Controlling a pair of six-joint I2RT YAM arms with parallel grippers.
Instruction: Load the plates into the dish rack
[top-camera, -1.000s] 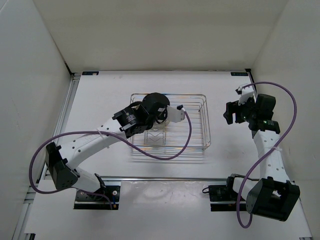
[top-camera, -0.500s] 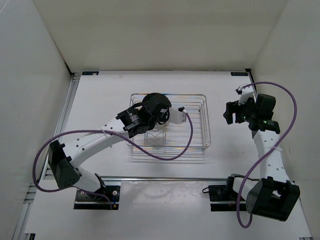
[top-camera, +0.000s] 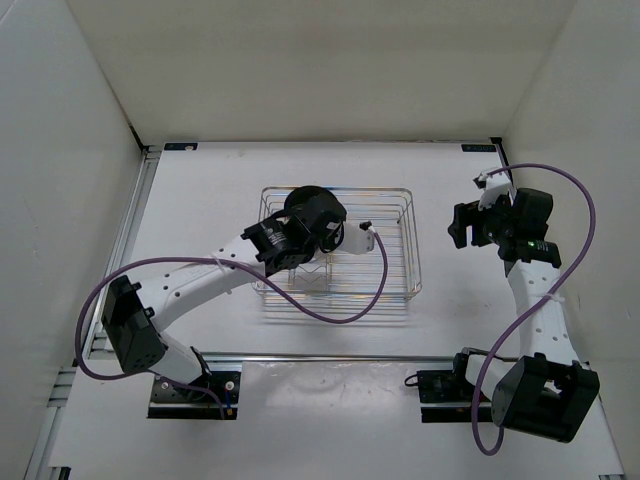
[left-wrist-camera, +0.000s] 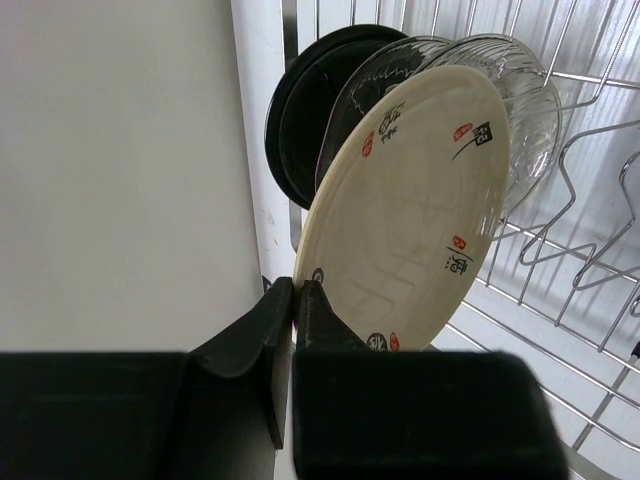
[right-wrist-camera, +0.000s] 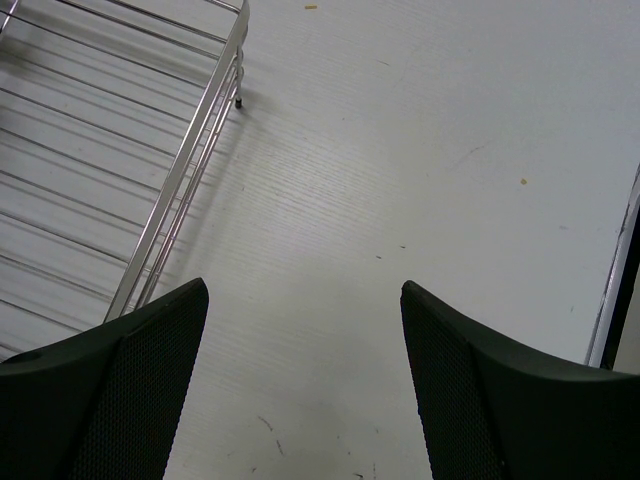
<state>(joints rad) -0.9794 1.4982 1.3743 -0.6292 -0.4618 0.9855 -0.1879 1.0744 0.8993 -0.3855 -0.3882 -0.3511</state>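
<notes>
Beside clear plates (left-wrist-camera: 522, 105), the cream plate (left-wrist-camera: 410, 215) bears printed characters.

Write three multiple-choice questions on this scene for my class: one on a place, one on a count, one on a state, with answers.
1. Where is the right gripper? A. above bare table beside the dish rack B. inside the rack C. against the wall
2. How many plates show in the left wrist view? A. two B. three C. four
3. What is the left gripper doing? A. hanging open B. gripping the cream plate by its rim C. pressing the table
Answers: 1 A, its open fingers frame table, the rack's edge to one side. 2 C, one black plate, two clear plates, one cream. 3 B, its jaws close on that plate's lower rim.
</notes>
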